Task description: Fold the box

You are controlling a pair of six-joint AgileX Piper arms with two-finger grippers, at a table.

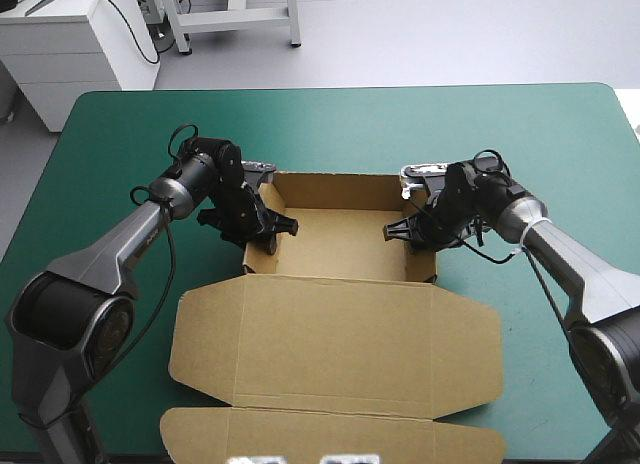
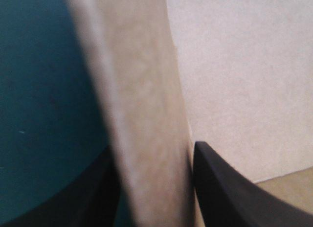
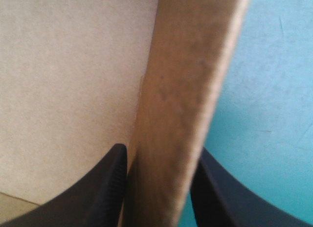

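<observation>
Teal-green table (image 1: 330,124) in the high view, bearing the brown box (image 1: 340,246) at its centre. The box stands as an open tray with its walls raised. Its lid (image 1: 335,344) lies flat on the near side, reaching toward the table's near edge, where an end flap (image 1: 330,439) lies flat as well.

The left wall (image 2: 142,90) and the right wall (image 3: 190,65) of the tray stand upright, each seen edge-on in its wrist view. Bare cover lies on the outer side of each wall and pale board on the inner side.

The left gripper (image 1: 262,227) straddles the left wall. Its black fingers (image 2: 230,188) are about half open, one inside the tray and one outside. The right gripper (image 1: 412,229) straddles the right wall in the same way, with one finger on each face of the board.
</observation>
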